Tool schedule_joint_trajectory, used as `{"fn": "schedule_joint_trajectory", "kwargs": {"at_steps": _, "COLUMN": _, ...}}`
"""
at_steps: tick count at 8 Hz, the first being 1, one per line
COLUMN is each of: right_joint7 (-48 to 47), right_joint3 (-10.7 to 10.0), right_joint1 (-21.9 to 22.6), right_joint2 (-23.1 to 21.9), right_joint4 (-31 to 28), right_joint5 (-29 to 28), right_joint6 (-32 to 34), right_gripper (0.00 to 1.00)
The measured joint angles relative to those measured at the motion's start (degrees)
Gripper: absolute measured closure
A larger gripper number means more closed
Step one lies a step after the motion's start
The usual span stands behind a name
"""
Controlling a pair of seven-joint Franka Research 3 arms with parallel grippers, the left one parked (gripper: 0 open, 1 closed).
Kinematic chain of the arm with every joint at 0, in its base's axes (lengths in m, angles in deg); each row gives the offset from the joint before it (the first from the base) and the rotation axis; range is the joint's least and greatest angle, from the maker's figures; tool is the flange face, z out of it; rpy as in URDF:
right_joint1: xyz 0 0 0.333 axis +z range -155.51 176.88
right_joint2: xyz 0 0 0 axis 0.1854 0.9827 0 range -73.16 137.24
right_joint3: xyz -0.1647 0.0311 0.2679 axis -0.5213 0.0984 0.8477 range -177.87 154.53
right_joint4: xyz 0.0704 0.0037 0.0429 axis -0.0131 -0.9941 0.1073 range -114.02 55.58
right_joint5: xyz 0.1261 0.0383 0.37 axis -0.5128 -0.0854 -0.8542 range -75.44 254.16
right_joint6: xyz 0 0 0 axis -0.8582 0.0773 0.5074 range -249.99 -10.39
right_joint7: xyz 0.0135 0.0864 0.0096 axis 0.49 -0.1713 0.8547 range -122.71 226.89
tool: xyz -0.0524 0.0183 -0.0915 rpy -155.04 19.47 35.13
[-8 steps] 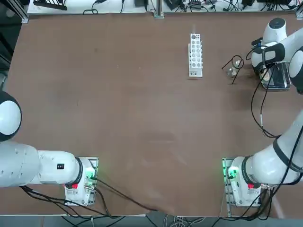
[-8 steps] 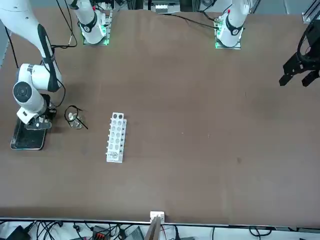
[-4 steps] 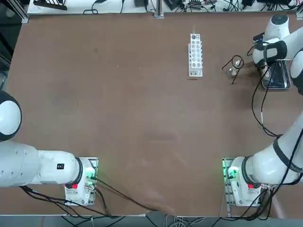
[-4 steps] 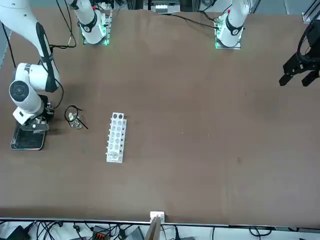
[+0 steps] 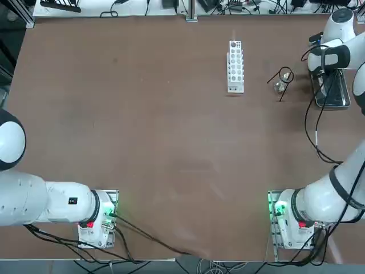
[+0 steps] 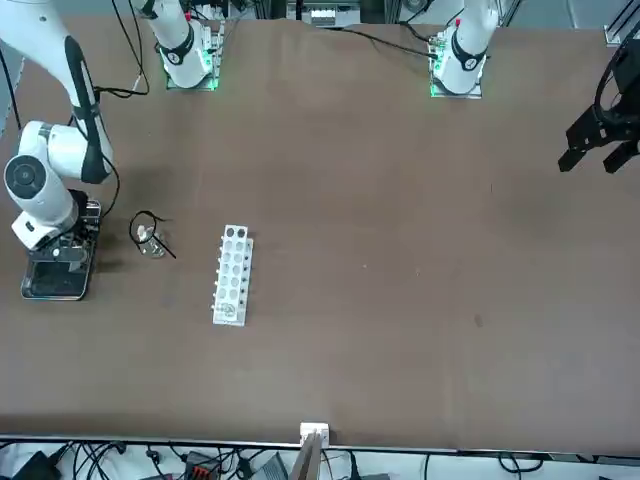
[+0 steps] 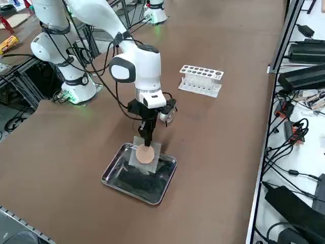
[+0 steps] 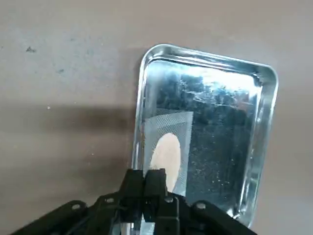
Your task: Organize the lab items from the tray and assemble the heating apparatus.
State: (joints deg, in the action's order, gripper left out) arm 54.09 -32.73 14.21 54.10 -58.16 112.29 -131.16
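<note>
Right arm stretched far across the table, wrist bent downward. Right gripper (image 7: 147,141) pointing straight down, fingers (image 8: 145,185) pressed together, pinching the edge of a thin sheet.

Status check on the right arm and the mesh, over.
Right gripper shut on the mesh, lifted over the tray. Ring stand beside the tray, glass piece under it. Nothing in the way.

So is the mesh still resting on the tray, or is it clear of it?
Apart. The right side view shows the right gripper with jaws shut on the mesh, which hangs tilted above the tray floor.
</note>
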Motion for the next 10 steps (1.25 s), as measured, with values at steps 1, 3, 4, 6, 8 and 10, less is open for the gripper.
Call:
{"fn": "schedule_joint_trajectory", "kwargs": {"at_steps": 1, "right_joint7": 0.00, "right_joint3": -0.40, "right_joint1": -0.03, "right_joint2": -0.05, "right_joint4": 0.45, "right_joint5": 0.00, "right_joint6": 0.03, "right_gripper": 0.98}}
{"fn": "schedule_joint_trajectory", "kwargs": {"at_steps": 3, "right_joint7": 0.04, "right_joint3": -1.77, "right_joint1": -0.02, "right_joint2": -0.08, "right_joint4": 1.80, "right_joint5": 0.10, "right_joint6": 0.06, "right_gripper": 0.98}}
{"fn": "schedule_joint_trajectory", "kwargs": {"at_steps": 4, "right_joint7": 0.14, "right_joint3": -2.82, "right_joint1": 0.11, "right_joint2": -0.12, "right_joint4": 2.67, "right_joint5": 0.80, "right_joint6": 0.07, "right_gripper": 0.98}}
{"fn": "schedule_joint_trajectory", "kwargs": {"at_steps": 6, "right_joint7": 0.33, "right_joint3": -5.63, "right_joint1": 2.17, "right_joint2": -0.30, "right_joint4": 5.66, "right_joint5": 2.99, "right_joint6": 1.92, "right_gripper": 0.98}}
{"fn": "schedule_joint_trajectory", "kwargs": {"at_steps": 8, "right_joint7": 0.97, "right_joint3": -6.54, "right_joint1": 5.78, "right_joint2": -0.91, "right_joint4": 12.01, "right_joint5": 3.38, "right_joint6": 9.45, "right_gripper": 0.98}}
{"fn": "schedule_joint_trajectory", "kwargs": {"at_steps": 10, "right_joint7": 1.05, "right_joint3": -6.61, "right_joint1": 10.28, "right_joint2": -1.18, "right_joint4": 20.07, "right_joint5": 3.47, "right_joint6": 19.82, "right_gripper": 0.98}}
